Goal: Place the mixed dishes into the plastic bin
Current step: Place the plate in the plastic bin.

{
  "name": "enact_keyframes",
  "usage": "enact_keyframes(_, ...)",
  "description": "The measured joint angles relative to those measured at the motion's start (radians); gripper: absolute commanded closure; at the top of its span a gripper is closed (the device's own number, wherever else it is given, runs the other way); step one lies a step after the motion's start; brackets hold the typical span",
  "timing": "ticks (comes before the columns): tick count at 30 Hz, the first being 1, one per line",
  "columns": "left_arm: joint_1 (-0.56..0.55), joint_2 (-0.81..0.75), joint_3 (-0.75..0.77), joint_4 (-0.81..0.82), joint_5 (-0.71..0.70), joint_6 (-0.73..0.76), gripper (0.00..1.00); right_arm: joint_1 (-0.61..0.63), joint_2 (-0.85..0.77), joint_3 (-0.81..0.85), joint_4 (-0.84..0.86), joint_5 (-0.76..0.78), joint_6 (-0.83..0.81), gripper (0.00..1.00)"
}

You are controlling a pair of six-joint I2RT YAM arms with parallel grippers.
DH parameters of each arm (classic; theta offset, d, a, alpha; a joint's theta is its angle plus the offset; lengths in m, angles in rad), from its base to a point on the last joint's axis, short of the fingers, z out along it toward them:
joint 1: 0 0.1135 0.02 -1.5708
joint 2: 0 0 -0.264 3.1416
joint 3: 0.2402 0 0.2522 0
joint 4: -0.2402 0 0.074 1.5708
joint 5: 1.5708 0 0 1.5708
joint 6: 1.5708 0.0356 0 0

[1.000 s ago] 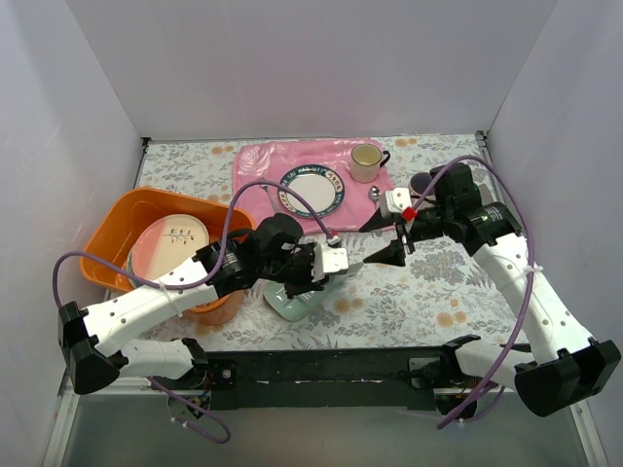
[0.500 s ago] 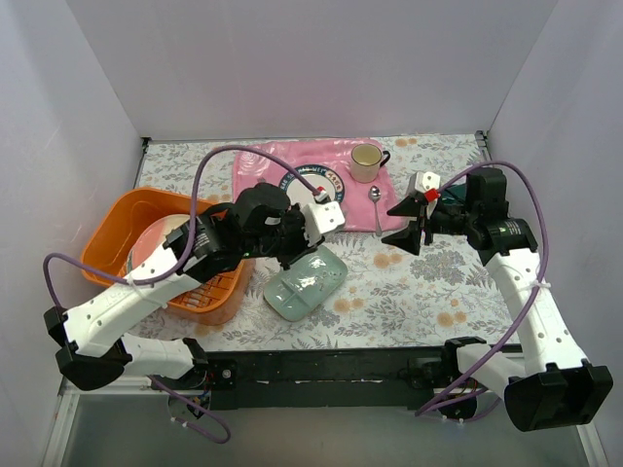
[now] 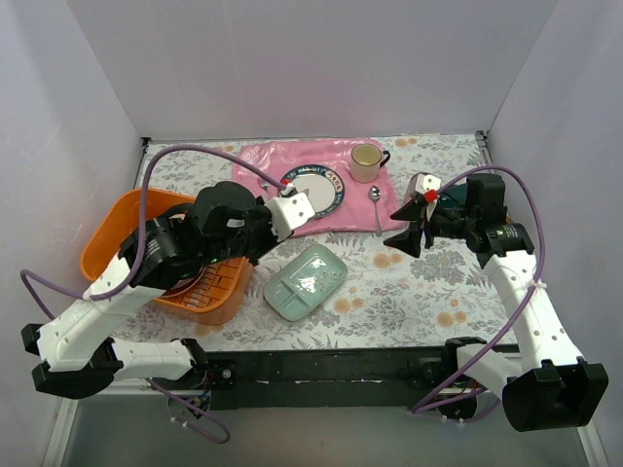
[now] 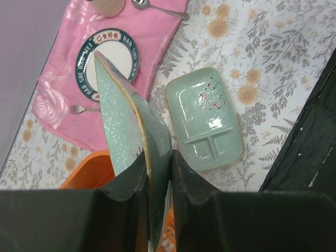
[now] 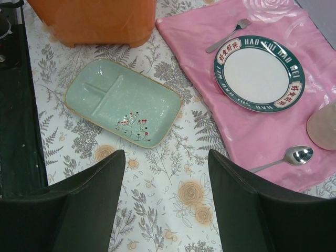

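My left jaws pinch a pale green tray [image 4: 126, 126] by its rim, held on edge beside the orange bin [image 3: 97, 243]; my right jaws hang wide open, empty. Such a thin grip could slip, dropping it short.

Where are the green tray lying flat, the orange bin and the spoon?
green tray [image 5: 125, 103]: right wrist view, middle of its floor.
orange bin [image 5: 94, 21]: right wrist view, its outer wall.
spoon [image 5: 297, 154]: right wrist view, its bowl.
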Motion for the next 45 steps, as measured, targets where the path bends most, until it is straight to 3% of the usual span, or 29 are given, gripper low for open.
enact_keyframes(13,0.03,-0.084,-0.09,-0.056,-0.216,-0.004,1.0,-0.008,0.001,-0.034,0.012,0.004,-0.001,0.28)
enact_keyframes(21,0.24,-0.023,-0.108,-0.047,-0.293,-0.027,1.0,-0.014,0.0,-0.038,0.012,0.008,-0.002,0.28)
enact_keyframes(30,0.361,-0.003,-0.18,-0.023,-0.409,-0.07,1.0,-0.026,-0.009,-0.048,0.009,0.016,-0.004,0.28)
enact_keyframes(45,0.541,-0.065,-0.529,0.152,-0.528,-0.032,1.0,-0.039,-0.006,-0.058,0.01,0.018,-0.006,0.28)
